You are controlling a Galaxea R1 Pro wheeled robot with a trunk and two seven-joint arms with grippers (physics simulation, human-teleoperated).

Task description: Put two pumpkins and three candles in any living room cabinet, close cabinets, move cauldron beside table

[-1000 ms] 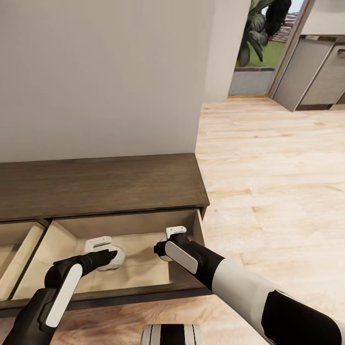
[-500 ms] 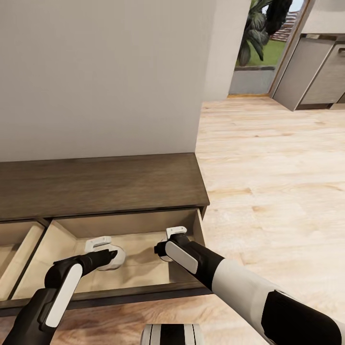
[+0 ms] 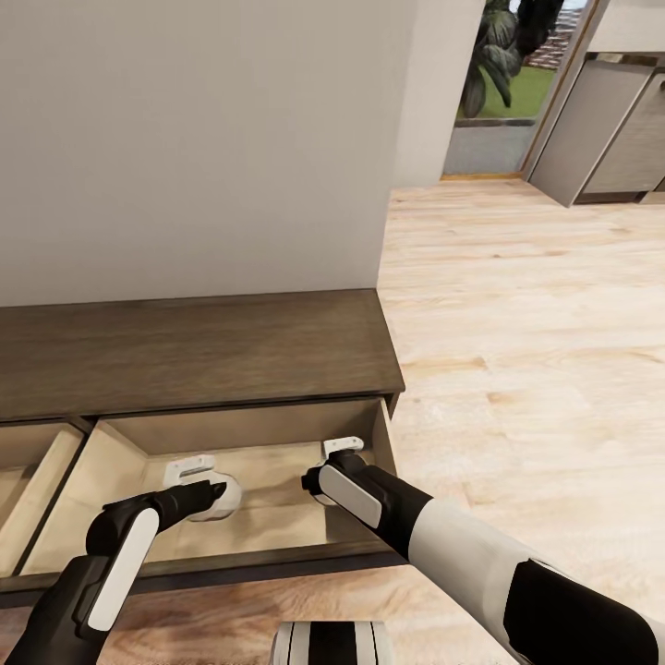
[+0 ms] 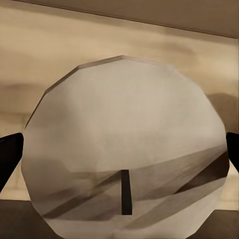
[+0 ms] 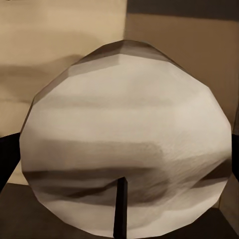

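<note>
Both arms are reaching down into the open end drawer of the cabinet (image 3: 194,356), each tool carrying a candle. The left tool (image 3: 211,491) is gripping the left candle (image 3: 224,499), low over the pale drawer floor near the middle of the compartment; in the left wrist view that candle (image 4: 124,149) is sitting between the dark fingertips (image 4: 10,157), which are pressing its sides. The right tool (image 3: 319,482) is clamped on the right candle (image 3: 319,499), close to the drawer's right wall, and the right wrist view is showing the stub (image 5: 127,139) wedged between its fingers (image 5: 9,159). The two candles are lying well apart, so there is no risk of a knock. To finish the step cleanly, each candle should probably be lowered until its base is meeting the drawer floor, then let go gently, with the arms lifting straight up clear of the front panel before the drawer is pushed shut.
</note>
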